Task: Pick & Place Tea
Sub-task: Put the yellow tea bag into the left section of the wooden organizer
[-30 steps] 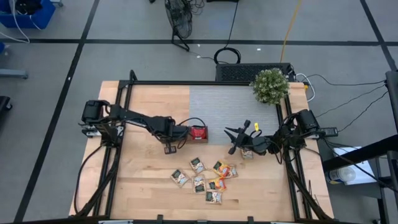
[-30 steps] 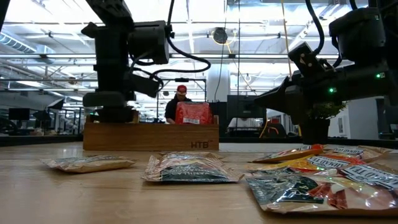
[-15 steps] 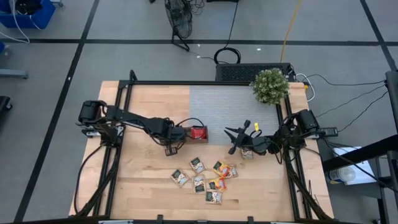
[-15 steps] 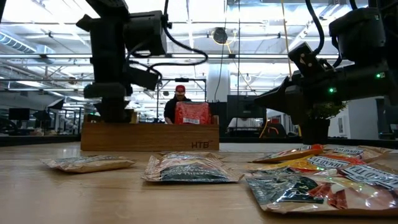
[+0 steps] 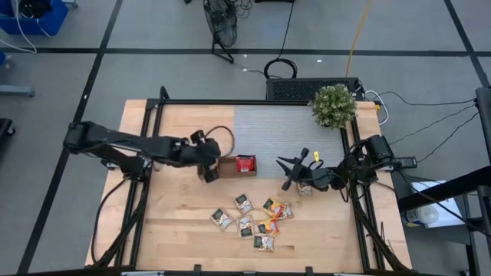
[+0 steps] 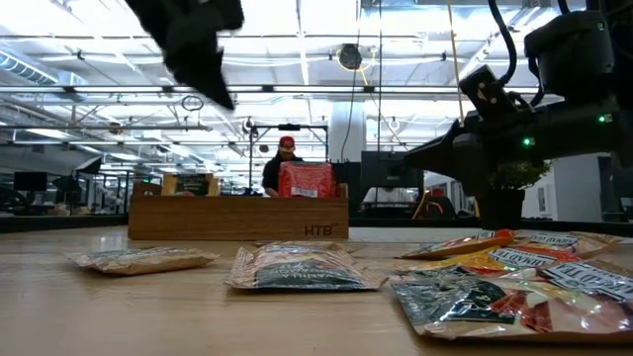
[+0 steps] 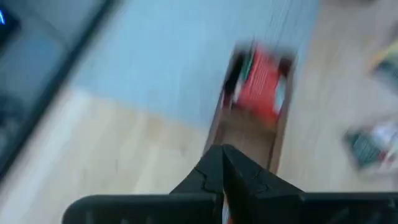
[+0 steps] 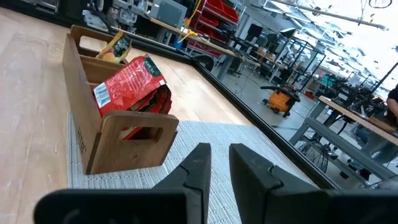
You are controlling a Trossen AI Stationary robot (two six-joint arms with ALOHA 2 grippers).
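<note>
The wooden tray (image 5: 230,165) lies at the table's middle. Red tea sachets (image 8: 130,87) stand in its right compartment, and an orange one (image 6: 188,184) leans in the left compartment. Several more tea sachets (image 5: 253,218) lie loose on the near part of the table, and one (image 5: 305,188) lies under the right arm. My left gripper (image 5: 208,170) is shut and empty, raised above the tray's left end (image 7: 249,134). My right gripper (image 5: 285,172) hovers level just right of the tray, its fingers (image 8: 199,165) slightly apart with nothing between them.
A grey mat (image 5: 284,126) covers the far middle of the table, with a potted plant (image 5: 333,106) at its far right corner. A black frame (image 5: 153,123) runs along the table's edges. A person (image 6: 285,163) stands far behind the tray.
My left gripper has risen from the tray's left compartment, tipping from steeply down to a shallower slant; it has stayed shut. The orange sachet in that compartment now shows. My right arm has kept still.
</note>
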